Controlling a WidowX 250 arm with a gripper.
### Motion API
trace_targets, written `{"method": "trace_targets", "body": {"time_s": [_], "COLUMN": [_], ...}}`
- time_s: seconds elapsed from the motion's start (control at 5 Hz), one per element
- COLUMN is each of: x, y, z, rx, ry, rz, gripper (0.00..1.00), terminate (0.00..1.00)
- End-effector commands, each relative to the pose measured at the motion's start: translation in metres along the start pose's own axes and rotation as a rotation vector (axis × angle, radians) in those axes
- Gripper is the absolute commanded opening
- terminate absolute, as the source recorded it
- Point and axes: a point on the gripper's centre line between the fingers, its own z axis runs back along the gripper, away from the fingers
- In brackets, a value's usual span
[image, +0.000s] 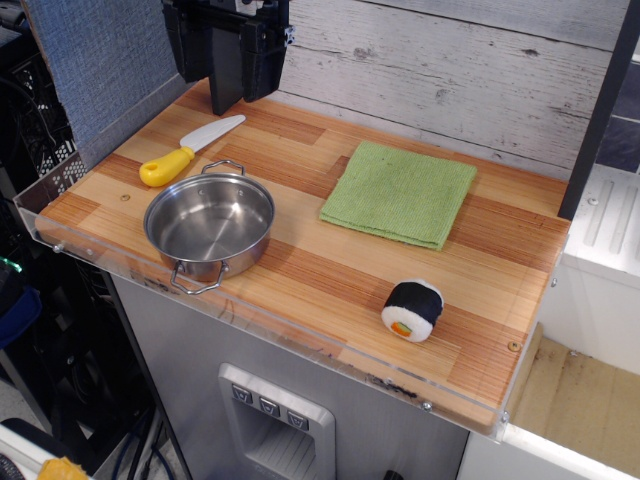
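My black gripper hangs at the back left of the wooden table, its body reaching down from the top edge. Both dark fingers show, wide apart, so the jaws are open, and nothing is seen between them. Just below it lies a toy knife with a yellow handle and white blade, the blade pointing toward the gripper. A steel pot with two handles stands empty in front of the knife. A folded green cloth lies flat at mid-table. A sushi roll lies near the front right.
The wooden table has a clear plastic rim along its front and left edges. A grey plank wall stands behind, and a dark post rises at the right. A blue panel stands at back left.
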Motion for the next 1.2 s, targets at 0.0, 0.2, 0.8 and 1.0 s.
{"method": "trace_targets", "body": {"time_s": [0.0,0.2,0.8,1.0], "x": [0.0,-0.003,-0.02,-0.025], "y": [0.0,-0.009,-0.014,-0.015], "z": [0.0,-0.021,-0.065,-0.081], "rx": [0.0,0.042,0.15,0.167], "ry": [0.0,0.007,-0.108,-0.109], "rz": [0.0,0.007,0.076,0.063], "gripper": [1.0,1.0,1.0,1.0], "terminate": [0.0,0.0,0.0,0.0]}}
